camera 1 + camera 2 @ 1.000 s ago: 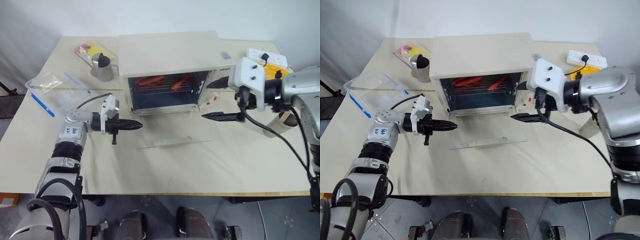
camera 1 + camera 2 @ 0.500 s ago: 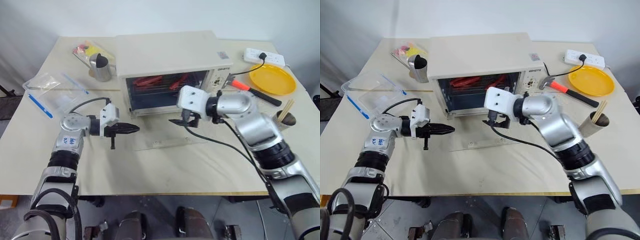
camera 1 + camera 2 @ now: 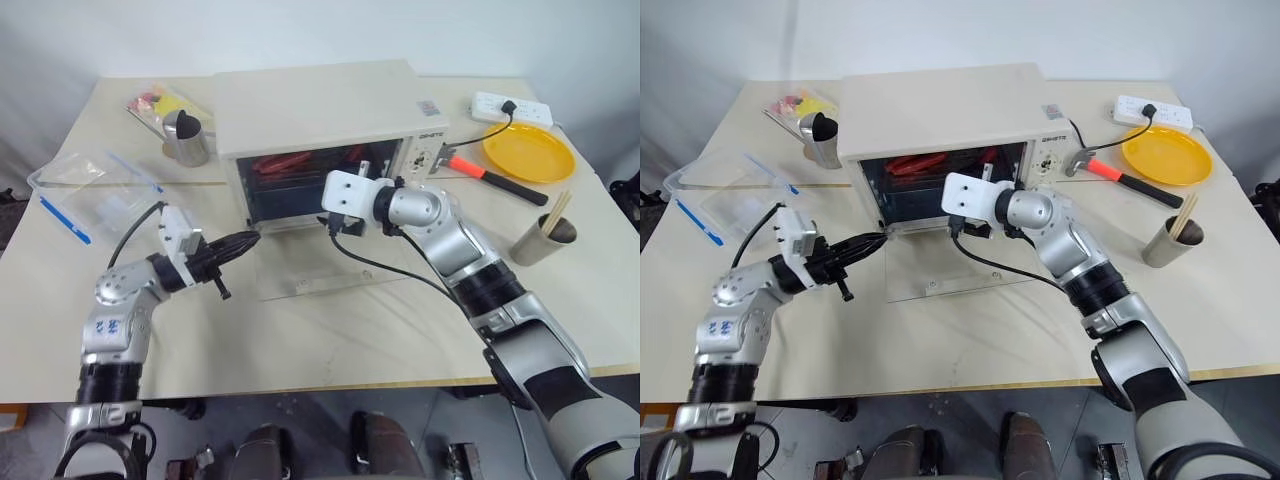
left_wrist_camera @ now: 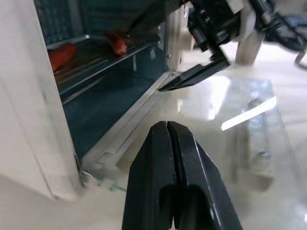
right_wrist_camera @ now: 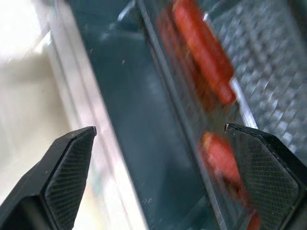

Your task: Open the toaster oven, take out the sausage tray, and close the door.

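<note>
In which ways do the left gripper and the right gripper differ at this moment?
The left gripper is shut; the right gripper is open wide. The left hangs over the lowered door, at its hinge corner; the right faces the sausage tray at the toaster oven mouth. Both hold nothing.

The left arm comes up from the lower left, bent at the elbow, and its forearm runs forward and toward the right. The left gripper (image 3: 243,238) lies nearly level, and its two black fingers (image 4: 168,158) are pressed together along their whole length, with nothing between them. A black cable makes a loop over the left wrist. The right arm reaches from the lower right across the middle, stretched forward and toward the left, with the white wrist block at its far end. The right gripper (image 5: 158,143) points a little downward; its fingers (image 5: 67,172) stand wide apart and hold nothing.
</note>
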You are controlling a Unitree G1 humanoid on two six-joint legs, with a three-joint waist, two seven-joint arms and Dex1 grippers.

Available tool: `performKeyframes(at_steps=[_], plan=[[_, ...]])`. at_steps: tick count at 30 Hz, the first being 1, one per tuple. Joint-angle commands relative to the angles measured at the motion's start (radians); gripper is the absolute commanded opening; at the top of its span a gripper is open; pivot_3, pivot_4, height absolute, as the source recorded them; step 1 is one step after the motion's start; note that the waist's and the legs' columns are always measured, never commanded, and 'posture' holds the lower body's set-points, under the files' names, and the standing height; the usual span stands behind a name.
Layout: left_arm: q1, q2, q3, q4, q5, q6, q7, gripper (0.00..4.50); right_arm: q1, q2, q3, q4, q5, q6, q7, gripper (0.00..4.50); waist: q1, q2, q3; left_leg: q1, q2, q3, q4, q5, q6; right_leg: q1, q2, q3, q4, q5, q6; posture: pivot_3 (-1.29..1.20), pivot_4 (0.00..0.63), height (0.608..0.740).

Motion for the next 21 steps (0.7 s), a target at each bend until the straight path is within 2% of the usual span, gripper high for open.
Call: performKeyframes(at_steps=[1, 4, 11, 17, 21], plan=[[0.064, 0.003, -0.003, -0.122, -0.045, 0.054, 0.018, 0.02, -0.039, 0.017, -0.009, 0.057, -0.022, -0.070, -0.019, 4.50, -0.001, 0.000, 0.000, 0.000, 0.000, 0.000, 0.000, 0.000, 0.000, 0.000, 0.000, 0.000, 0.000, 0.000, 0.000, 0.00, 0.150, 0.740], [0.119, 0.010, -0.089, -0.176, -0.044, 0.095, -0.033, 0.02, -0.048, 0.030, -0.015, 0.098, -0.024, -0.101, -0.012, 4.50, 0.002, 0.000, 0.000, 0.001, 0.000, 0.000, -0.001, 0.000, 0.000, 0.001, -0.001, 0.001, 0.000, 0.000, 0.000, 0.00, 0.150, 0.740], [0.078, 0.062, -0.171, -0.059, 0.045, 0.043, -0.098, 0.02, -0.034, 0.021, -0.033, 0.082, -0.017, -0.119, 0.019, 4.50, -0.001, 0.000, 0.000, 0.002, -0.001, 0.002, -0.001, 0.000, 0.000, 0.001, 0.001, 0.002, 0.000, 0.000, 0.000, 0.00, 0.150, 0.740], [0.059, 0.077, -0.158, -0.010, 0.056, 0.009, -0.104, 0.02, -0.015, 0.011, -0.039, 0.052, -0.024, -0.111, 0.022, 4.50, -0.002, 0.001, 0.000, 0.004, 0.000, 0.003, -0.003, 0.000, -0.001, 0.001, 0.000, 0.003, 0.000, 0.000, 0.000, 0.00, 0.150, 0.740], [0.057, 0.041, -0.090, -0.025, 0.014, -0.015, -0.038, 0.02, -0.019, 0.020, -0.039, 0.051, -0.034, -0.107, 0.004, 4.50, -0.002, 0.001, 0.000, 0.004, 0.000, 0.003, -0.003, 0.000, -0.001, 0.001, 0.000, 0.004, 0.000, 0.000, 0.000, 0.00, 0.150, 0.740]])
